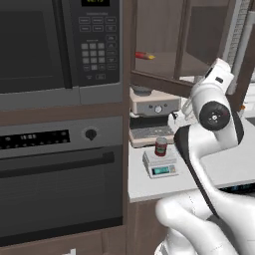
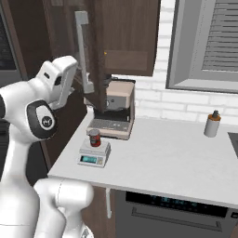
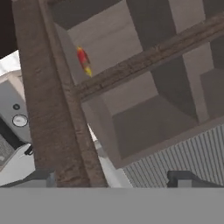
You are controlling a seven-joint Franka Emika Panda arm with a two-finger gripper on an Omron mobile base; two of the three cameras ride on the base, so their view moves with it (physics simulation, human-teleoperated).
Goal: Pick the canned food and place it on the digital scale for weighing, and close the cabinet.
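- The left base view looks forward and down from behind the arm's left side, close to the microwave (image 1: 60, 45) and oven front that take up its left half; the bench (image 1: 219, 169) lies to the right.
- The right base view looks from behind the arm's right side, farther back, across the whole bench (image 2: 176, 158) toward the brick wall and window.
- Both share the digital scale (image 1: 160, 163) (image 2: 95, 153) carrying the canned food (image 1: 161, 146) (image 2: 95, 137), the coffee machine (image 1: 152, 117) (image 2: 116, 111), and the open cabinet (image 1: 199, 45) (image 2: 125, 37).
- The hand view sits very near the cabinet (image 3: 148, 65), rolled sideways, looking past the door edge at the shelves inside.
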